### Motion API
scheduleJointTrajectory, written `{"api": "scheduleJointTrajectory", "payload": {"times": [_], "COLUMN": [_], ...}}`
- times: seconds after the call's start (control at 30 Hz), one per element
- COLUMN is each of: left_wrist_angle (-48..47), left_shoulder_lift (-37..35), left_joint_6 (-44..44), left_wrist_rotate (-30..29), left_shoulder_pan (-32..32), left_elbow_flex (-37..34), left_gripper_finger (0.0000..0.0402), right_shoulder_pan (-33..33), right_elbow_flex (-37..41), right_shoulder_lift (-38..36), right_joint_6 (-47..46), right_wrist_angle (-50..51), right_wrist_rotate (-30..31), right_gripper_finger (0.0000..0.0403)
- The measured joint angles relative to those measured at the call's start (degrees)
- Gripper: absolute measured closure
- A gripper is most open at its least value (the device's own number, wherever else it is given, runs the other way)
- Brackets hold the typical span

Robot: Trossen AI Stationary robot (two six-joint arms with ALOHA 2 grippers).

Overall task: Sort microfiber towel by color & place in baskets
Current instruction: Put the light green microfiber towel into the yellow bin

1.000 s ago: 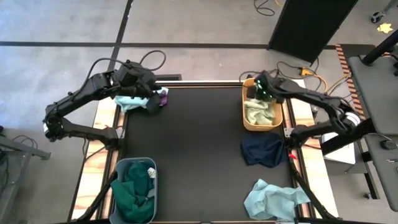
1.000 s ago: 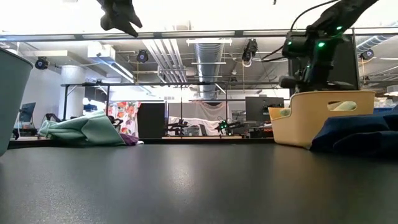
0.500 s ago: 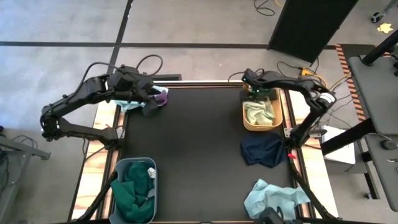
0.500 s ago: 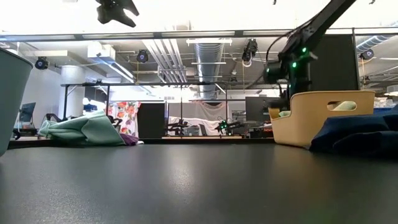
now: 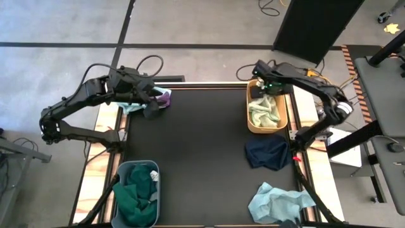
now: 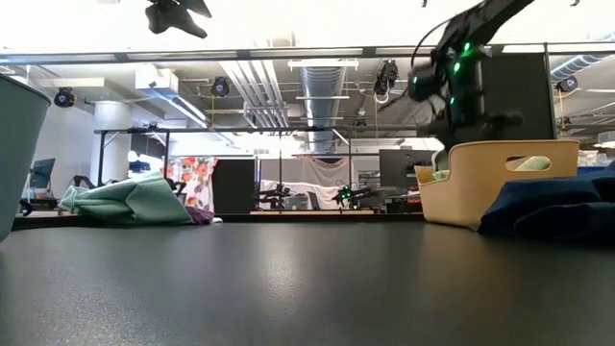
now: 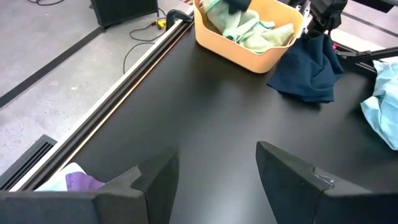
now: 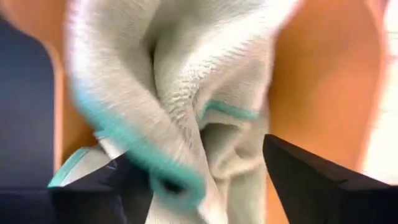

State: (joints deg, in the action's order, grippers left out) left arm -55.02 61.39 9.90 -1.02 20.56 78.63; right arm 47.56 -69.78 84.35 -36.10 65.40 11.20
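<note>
Right gripper [image 5: 254, 92] has swung back over the tan basket [image 5: 282, 118], fingers spread around the pale towel [image 5: 264, 114] lying inside. Left gripper [image 5: 152, 109], open, hovers by the purple towel [image 5: 166, 97].

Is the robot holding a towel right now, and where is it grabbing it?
No. Both grippers are open. The left gripper hangs above the table; the right gripper is at the pale green towel in the tan basket.

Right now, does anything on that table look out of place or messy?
Nothing looks damaged or spilled. A navy towel and a light blue towel lie crumpled loose on the table, outside the tan basket and grey basket.
</note>
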Motion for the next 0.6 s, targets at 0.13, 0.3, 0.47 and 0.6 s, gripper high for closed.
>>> {"api": "scheduleJointTrajectory", "payload": {"times": [0.13, 0.3, 0.47, 0.6], "left_wrist_angle": [0.0, 0.0, 0.1, 0.1], "left_shoulder_lift": [0.0, 0.2, 0.9, 1.3], "left_joint_6": [-0.1, -0.1, -0.1, -0.1], "left_wrist_rotate": [0.0, -0.1, -0.1, -0.1], "left_shoulder_pan": [0.0, 0.0, 0.0, 0.0], "left_elbow_flex": [0.0, 0.0, 0.0, 0.0], "left_gripper_finger": [0.0206, 0.0206, 0.0206, 0.0206], "right_shoulder_pan": [-0.5, -2.1, -2.0, -1.8], "right_elbow_flex": [-0.9, 1.5, 7.2, 11.4], "right_shoulder_lift": [-5.8, -10.5, -9.4, -4.1], "right_joint_6": [-1.3, -5.3, -6.6, -6.7], "right_wrist_angle": [1.7, -5.5, -17.8, -25.3], "right_wrist_rotate": [-0.1, 6.9, 14.3, 14.5], "right_gripper_finger": [0.0112, 0.0112, 0.0141, 0.0165]}}
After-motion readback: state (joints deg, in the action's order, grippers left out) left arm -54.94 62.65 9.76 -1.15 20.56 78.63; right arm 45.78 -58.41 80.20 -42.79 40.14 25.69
